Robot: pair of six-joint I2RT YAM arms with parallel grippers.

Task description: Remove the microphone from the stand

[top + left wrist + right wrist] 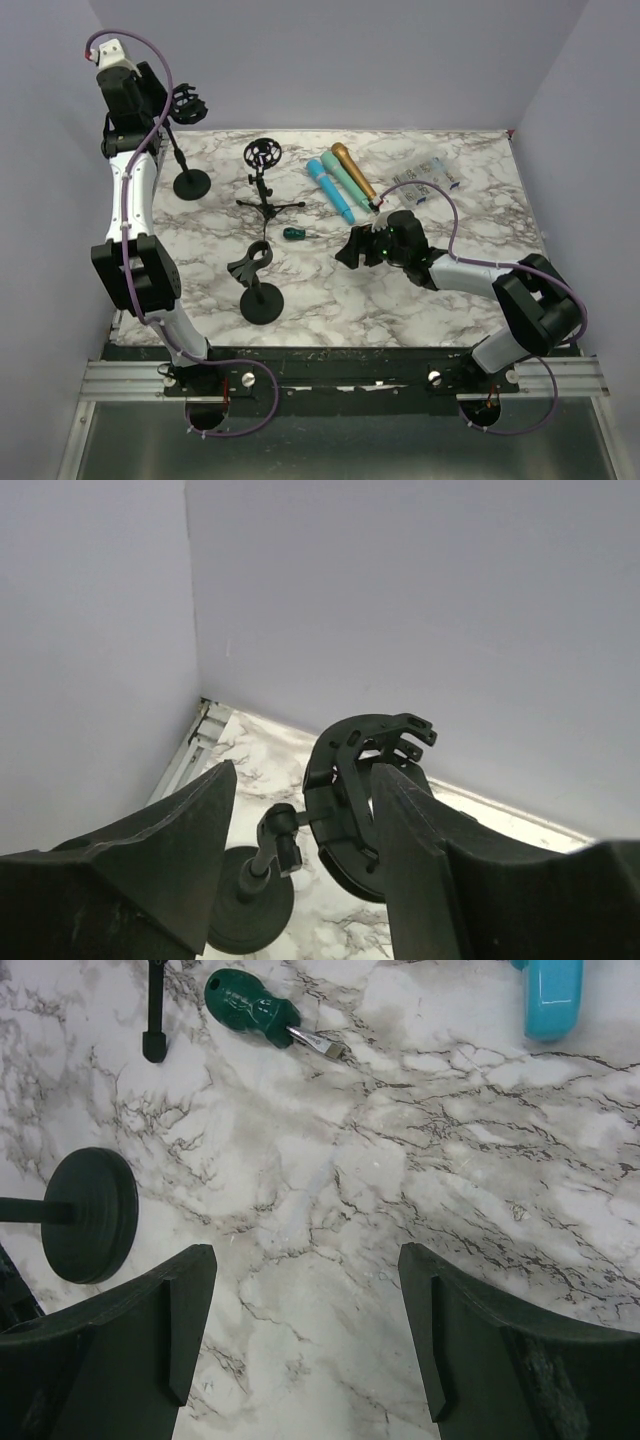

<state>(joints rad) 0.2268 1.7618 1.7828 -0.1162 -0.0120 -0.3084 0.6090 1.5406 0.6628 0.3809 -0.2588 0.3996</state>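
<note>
Three microphones lie side by side at the back of the table: blue (330,190), teal (345,173) and gold (354,170). At the back left a stand (191,183) on a round base carries a black shock mount (187,102). My left gripper (172,100) is raised beside it. In the left wrist view that gripper (305,775) is open. The mount's ring (345,800) sits against the inner side of the right finger (420,850), and I see no microphone in it. My right gripper (348,250) is open low over bare marble (305,1260).
A tripod stand with a round mount (262,158) and a clip stand (255,268) on a round base (90,1215) are mid-table. A green screwdriver (293,234) (255,1007) lies just to the right of them. Clear packets (430,185) are at the back right. Walls close in on the left and at the back.
</note>
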